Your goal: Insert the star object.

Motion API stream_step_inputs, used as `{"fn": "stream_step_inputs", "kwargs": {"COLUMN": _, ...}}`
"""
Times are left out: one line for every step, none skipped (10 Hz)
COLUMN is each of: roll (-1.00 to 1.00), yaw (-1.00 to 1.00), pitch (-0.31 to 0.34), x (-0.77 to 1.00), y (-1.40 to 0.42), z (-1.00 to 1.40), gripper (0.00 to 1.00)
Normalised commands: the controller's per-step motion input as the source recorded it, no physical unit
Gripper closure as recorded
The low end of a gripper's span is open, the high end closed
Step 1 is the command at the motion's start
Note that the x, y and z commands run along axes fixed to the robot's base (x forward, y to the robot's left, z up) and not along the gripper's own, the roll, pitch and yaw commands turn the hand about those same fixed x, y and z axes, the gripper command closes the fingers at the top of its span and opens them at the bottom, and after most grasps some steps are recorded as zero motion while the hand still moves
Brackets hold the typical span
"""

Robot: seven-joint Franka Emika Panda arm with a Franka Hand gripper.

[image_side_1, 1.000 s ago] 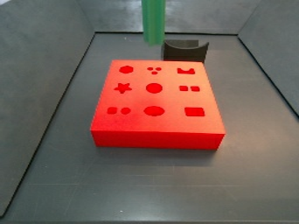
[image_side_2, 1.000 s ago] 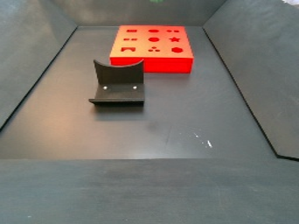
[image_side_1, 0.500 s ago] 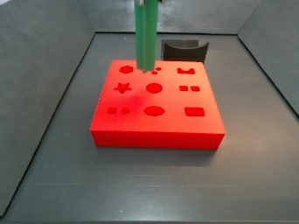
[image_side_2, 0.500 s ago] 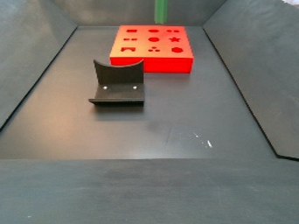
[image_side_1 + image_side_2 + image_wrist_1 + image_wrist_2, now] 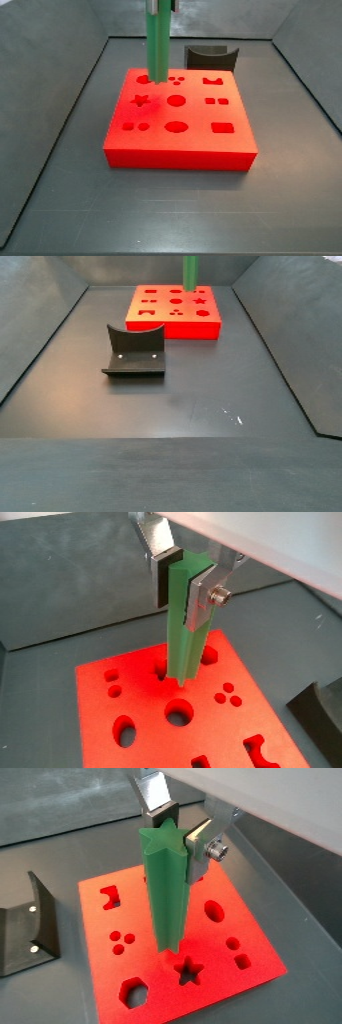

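Wrist views both show you the gripper (image 5: 187, 580) above the red block (image 5: 134, 712), its fingers (image 5: 166, 564) clamped on the upper part of the star object (image 5: 186, 622). One silver plate with its dark pad presses one side of the green rod; the opposite plate (image 5: 203, 844) presses the other side. The rod hangs upright below the fingers, and you can see its star-shaped top face in a wrist view (image 5: 163, 840).

The rod's lower end is over the block's top face, close beside the star-shaped hole (image 5: 190, 972); you cannot tell from these views whether the tip touches the block.

A side view places the green rod (image 5: 158, 40) upright over the far-left part of the red block (image 5: 181, 135), near the star hole (image 5: 139, 100). The dark fixture (image 5: 134, 352) stands on the table (image 5: 174, 406), apart from the block.
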Motion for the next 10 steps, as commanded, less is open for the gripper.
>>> {"fn": "stream_step_inputs", "kwargs": {"roll": -0.31, "yaw": 0.00, "pitch": -0.171, "x": -0.02, "y": 0.00, "z": 0.07, "gripper": 1.00}}
{"fn": "stream_step_inputs", "kwargs": {"roll": 0.01, "yaw": 0.05, "pitch": -0.003, "x": 0.00, "y": -0.17, "z": 0.14, "gripper": 1.00}}
{"fn": "stream_step_inputs", "kwargs": {"roll": 0.11, "yaw": 0.06, "pitch": 0.000, "x": 0.00, "y": -0.19, "z": 0.07, "gripper": 1.00}}
{"fn": "stream_step_inputs", "kwargs": {"roll": 0.20, "yaw": 0.01, "pitch": -0.066, "x": -0.18, "y": -0.26, "z": 0.00, "gripper": 1.00}}
{"fn": "stream_step_inputs", "kwargs": {"roll": 0.16, "yaw": 0.00, "pitch": -0.044, "x": -0.03, "y": -0.16, "z": -0.03, "gripper": 1.00}}
{"fn": "stream_step_inputs", "kwargs": {"roll": 0.15, "yaw": 0.00, "pitch": -0.023, "x": -0.04, "y": -0.10, "z": 0.00, "gripper": 1.00}}
{"fn": "stream_step_inputs", "kwargs": {"roll": 0.18, "yaw": 0.00, "pitch": -0.050, "x": -0.07, "y": -0.05, "z": -0.01, "gripper": 1.00}}
{"fn": "stream_step_inputs", "kwargs": {"roll": 0.25, "yaw": 0.00, "pitch": -0.050, "x": -0.08, "y": 0.00, "z": -0.07, "gripper": 1.00}}
{"fn": "stream_step_inputs", "kwargs": {"roll": 0.31, "yaw": 0.04, "pitch": -0.144, "x": -0.22, "y": -0.01, "z": -0.15, "gripper": 1.00}}
{"fn": "stream_step_inputs", "kwargs": {"roll": 0.32, "yaw": 0.04, "pitch": -0.137, "x": -0.26, "y": -0.03, "z": -0.09, "gripper": 1.00}}
